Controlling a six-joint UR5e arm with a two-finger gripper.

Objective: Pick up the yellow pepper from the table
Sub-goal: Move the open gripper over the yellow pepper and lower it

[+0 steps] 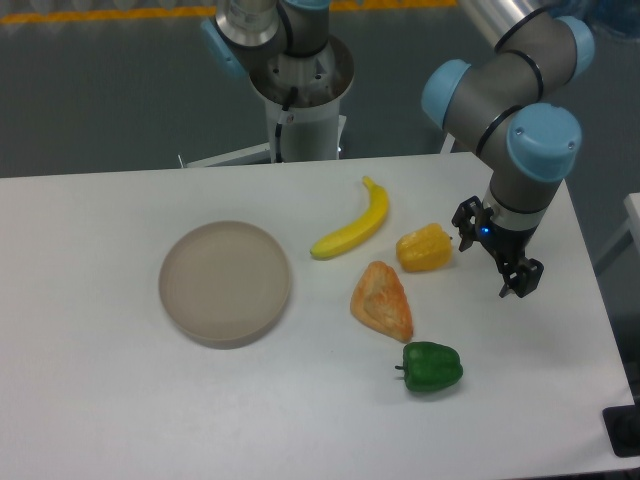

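- My gripper hangs low over the right part of the table, its two fingers spread apart with nothing between them.
- One fingertip sits close to the right side of the yellow pepper; the other points down and away toward the table's right edge. I cannot tell from this view whether the near fingertip touches the pepper or only stands just beside it.
- The yellow pepper lies on the tabletop, right of centre, between the tip of the banana on its left and my gripper on its right.
- The pastry wedge lies just below and left of the pepper, the green pepper further toward the front edge, and the round dish well apart on the left.
- I judge this to be the approach step: the pepper is not yet grasped and not lifted.
- The next move, as I see it, calls for shifting left until the pepper sits between my fingers, then lowering around its lobes before closing.
- The pepper looks glossy and lumpy, so I would want my fingers across its widest part to keep it from squirting out.
- The pastry lies near, so my left finger has little room to come down.
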